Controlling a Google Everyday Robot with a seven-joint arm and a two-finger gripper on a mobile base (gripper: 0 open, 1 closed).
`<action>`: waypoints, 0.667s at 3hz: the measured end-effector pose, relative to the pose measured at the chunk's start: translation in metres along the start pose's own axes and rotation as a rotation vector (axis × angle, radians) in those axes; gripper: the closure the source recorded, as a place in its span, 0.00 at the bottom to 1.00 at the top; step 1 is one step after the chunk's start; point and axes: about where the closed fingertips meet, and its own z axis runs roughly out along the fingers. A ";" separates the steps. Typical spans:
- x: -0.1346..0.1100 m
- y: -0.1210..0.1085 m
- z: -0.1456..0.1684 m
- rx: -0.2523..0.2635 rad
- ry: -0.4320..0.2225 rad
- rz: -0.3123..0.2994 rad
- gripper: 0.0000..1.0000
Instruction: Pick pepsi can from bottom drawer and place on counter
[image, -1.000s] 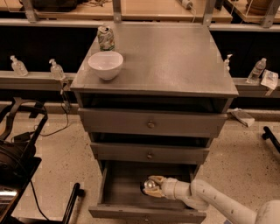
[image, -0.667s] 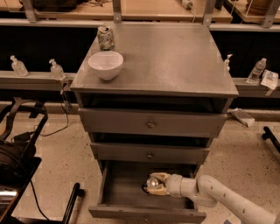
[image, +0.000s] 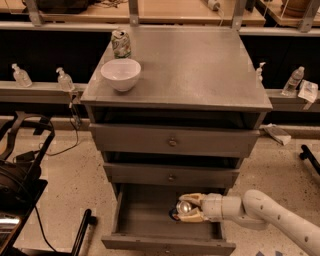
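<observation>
The bottom drawer (image: 150, 225) stands pulled open at the foot of the grey cabinet. The pepsi can (image: 181, 209) is inside it near the back right; only its shiny silver top and a sliver of dark blue body show. My gripper (image: 187, 208) reaches in from the right with its pale fingers (image: 191, 198) closed around the can, one above and one below it. The counter (image: 200, 65) is the wide grey top of the cabinet, well above the gripper.
A white bowl (image: 120, 74) and a pale green-white dented can (image: 121, 43) stand on the counter's left side. Two shallower drawers (image: 172, 142) above are shut. Small bottles (image: 64, 80) line a ledge on both sides. A black chair base (image: 20, 175) stands at left.
My gripper and arm have risen and drawn a little toward the drawer's right, the can staying between the fingers.
</observation>
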 end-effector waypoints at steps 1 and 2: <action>0.000 0.000 0.000 0.000 0.000 0.000 1.00; -0.025 -0.001 0.002 -0.039 0.054 -0.026 1.00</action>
